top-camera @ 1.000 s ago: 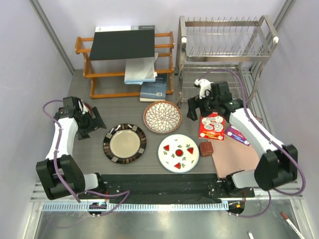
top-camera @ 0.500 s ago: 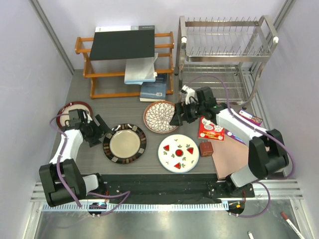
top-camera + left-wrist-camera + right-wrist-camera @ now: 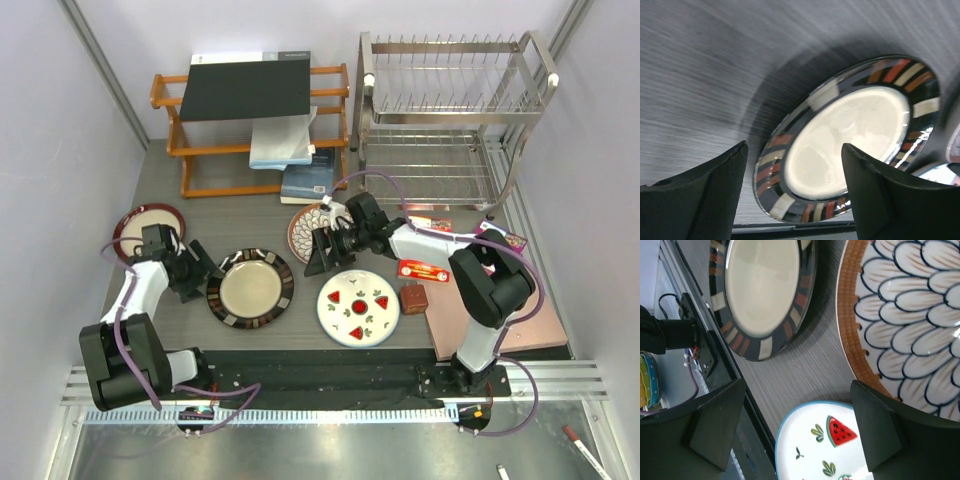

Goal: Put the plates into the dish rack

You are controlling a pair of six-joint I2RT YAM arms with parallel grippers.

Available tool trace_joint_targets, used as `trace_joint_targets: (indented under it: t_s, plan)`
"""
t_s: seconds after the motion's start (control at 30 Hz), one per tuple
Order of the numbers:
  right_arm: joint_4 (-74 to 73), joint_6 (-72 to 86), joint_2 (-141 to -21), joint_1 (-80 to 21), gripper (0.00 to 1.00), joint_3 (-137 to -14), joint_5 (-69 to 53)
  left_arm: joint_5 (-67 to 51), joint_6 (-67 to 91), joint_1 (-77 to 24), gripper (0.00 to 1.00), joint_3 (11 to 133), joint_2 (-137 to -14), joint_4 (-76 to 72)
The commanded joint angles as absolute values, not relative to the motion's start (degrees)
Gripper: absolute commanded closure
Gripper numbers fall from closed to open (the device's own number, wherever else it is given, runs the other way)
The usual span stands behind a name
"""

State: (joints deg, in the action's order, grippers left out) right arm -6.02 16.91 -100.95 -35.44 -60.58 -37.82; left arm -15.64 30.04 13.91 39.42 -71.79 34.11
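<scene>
Four plates lie flat on the table: a maroon-rimmed one [image 3: 140, 220], a dark-rimmed beige one [image 3: 250, 288], a brown petal-patterned one [image 3: 300, 222] and a white watermelon one [image 3: 358, 307]. My left gripper [image 3: 205, 268] is open, low at the left edge of the dark-rimmed plate [image 3: 855, 135], whose near rim shows between the fingers. My right gripper [image 3: 318, 265] is open above bare table between the petal plate [image 3: 910, 315], the watermelon plate [image 3: 830, 440] and the dark-rimmed plate [image 3: 762, 290]. The silver dish rack [image 3: 450, 100] stands at the back right with no plates in it.
An orange wooden shelf [image 3: 250, 120] with a black folder and books stands at the back left. A red card [image 3: 424, 268], a small brown cube [image 3: 413, 298] and a pinkish mat [image 3: 490, 315] lie to the right of the watermelon plate. The table's front edge runs just below the plates.
My left gripper has come down at the dark-rimmed plate's edge, and narrowed a little. My right arm has swung left from the red card to the petal plate's front edge.
</scene>
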Motion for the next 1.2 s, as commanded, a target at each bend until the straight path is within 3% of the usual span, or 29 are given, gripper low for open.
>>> trace_joint_targets:
  t_s: [0.0, 0.23, 0.5, 0.57, 0.7, 0.9, 1.07, 1.17]
  plan:
    - [1.58, 20.65, -102.82, -37.17, 0.08, -63.72, -38.76, -13.27, 31.55, 14.06, 0.27, 38.41, -71.27, 33.84]
    - [7.29, 27.59, -107.93, -39.37, 0.11, -66.97, -38.33, -16.16, 30.76, 14.06, 0.36, 38.14, -76.11, 32.79]
    - [6.77, 30.76, -108.63, -42.36, 0.12, -65.31, -35.6, -18.46, 30.5, 14.15, 0.58, 36.74, -78.05, 30.76]
    - [5.98, 31.02, -109.77, -42.89, 0.13, -65.21, -35.42, -18.89, 30.67, 14.06, 0.77, 36.21, -78.05, 30.15]
    - [5.01, 31.73, -111.88, -43.33, 0.14, -65.57, -33.32, -15.75, 31.55, 14.06, 0.88, 35.59, -78.75, 31.37]
    - [2.55, 29.36, -111.28, -43.59, 0.14, -67.41, -31.47, -14.5, 31.55, 14.06, 0.99, 36.03, -81.03, 32.6]
    - [0.44, 27.78, -108.2, -43.59, 0.14, -65.57, -30.24, -12.22, 30.85, 14.59, 1.0, 39.98, -82.44, 37.34]
    - [0.18, 26.81, -106.79, -43.33, 0.14, -64.16, -30.23, -17.11, 30.59, 16.95, 1.0, 44.71, -86.73, 40.95]
